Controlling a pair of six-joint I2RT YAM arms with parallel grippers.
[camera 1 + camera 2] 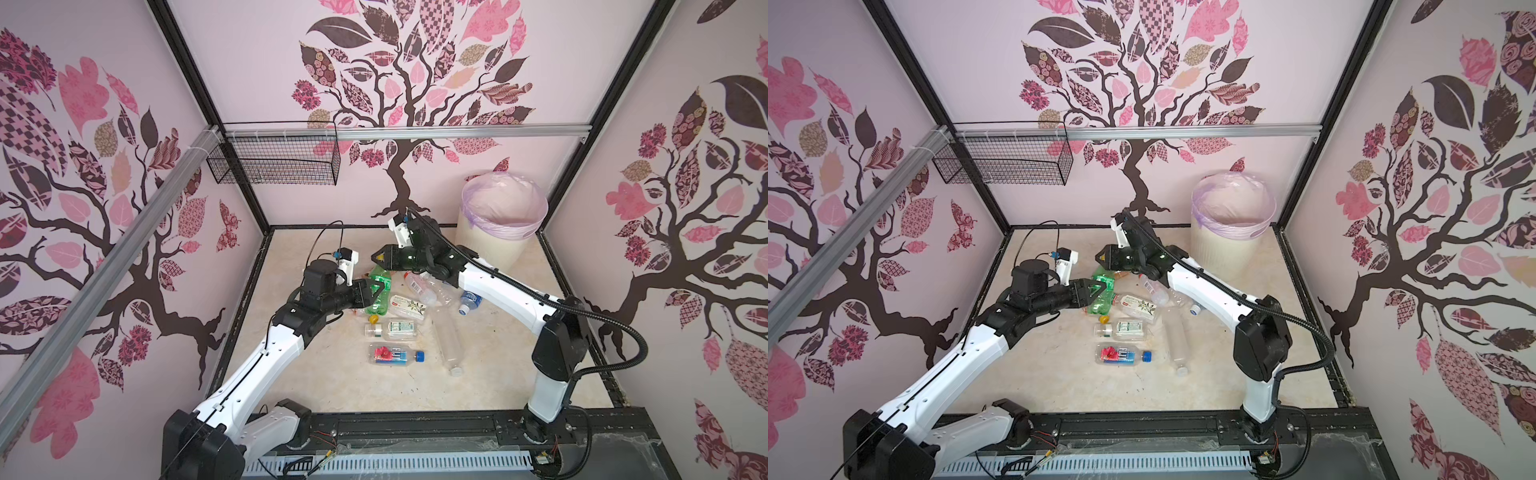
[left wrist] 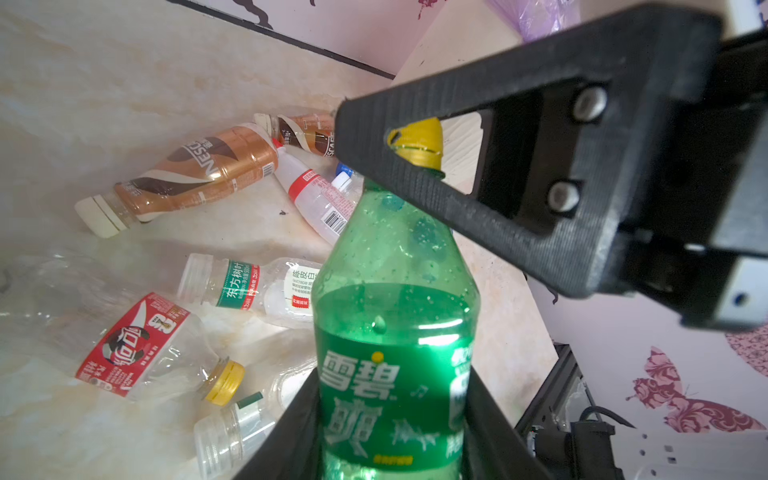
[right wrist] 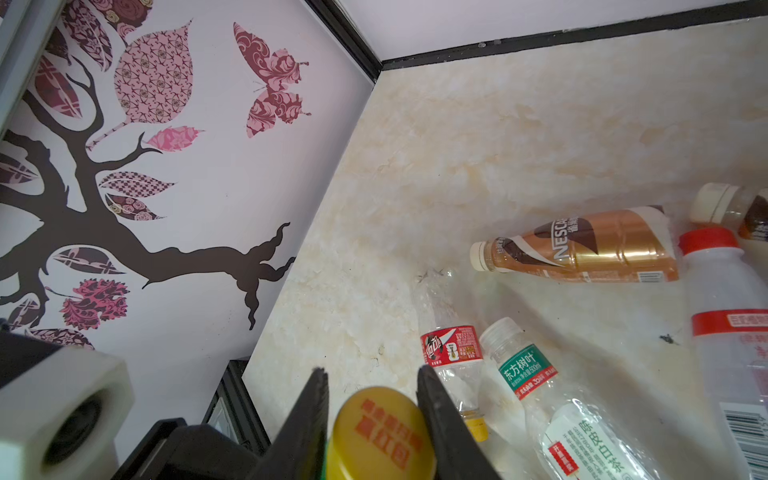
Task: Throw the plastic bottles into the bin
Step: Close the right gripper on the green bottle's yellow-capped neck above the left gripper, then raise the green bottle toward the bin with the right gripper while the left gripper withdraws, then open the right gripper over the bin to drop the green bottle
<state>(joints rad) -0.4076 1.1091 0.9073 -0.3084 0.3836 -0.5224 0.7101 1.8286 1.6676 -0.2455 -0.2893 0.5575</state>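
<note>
In both top views the green bottle (image 1: 380, 309) (image 1: 1102, 305) is over the middle of the floor, spanned by both arms. The left gripper (image 1: 376, 289) (image 1: 1100, 286) is closed round its body from the left, and the right gripper (image 1: 378, 257) (image 1: 1100, 255) covers its far end, so the neck is hidden there. The bin (image 1: 486, 249) (image 1: 1221, 253) stands in the far right corner, well apart from the bottle; its inside is only a pale blur of liner. Other clear bottles (image 1: 397, 355) lie nearer the camera, some half hidden under the right arm. In the left wrist view the left gripper's fingers (image 2: 286, 432) lie against both sides of the green label, their bases cut off by the frame edge — beyond them one right finger crosses the neck, and the yellow cap (image 2: 417, 143) shows through its opening. A brown-gold bottle (image 2: 199, 174) lies on the floor behind. In the right wrist view the right gripper (image 3: 371, 374) is closed on the yellow cap (image 3: 378, 432), a finger on each side — the green body is out of sight.
</note>
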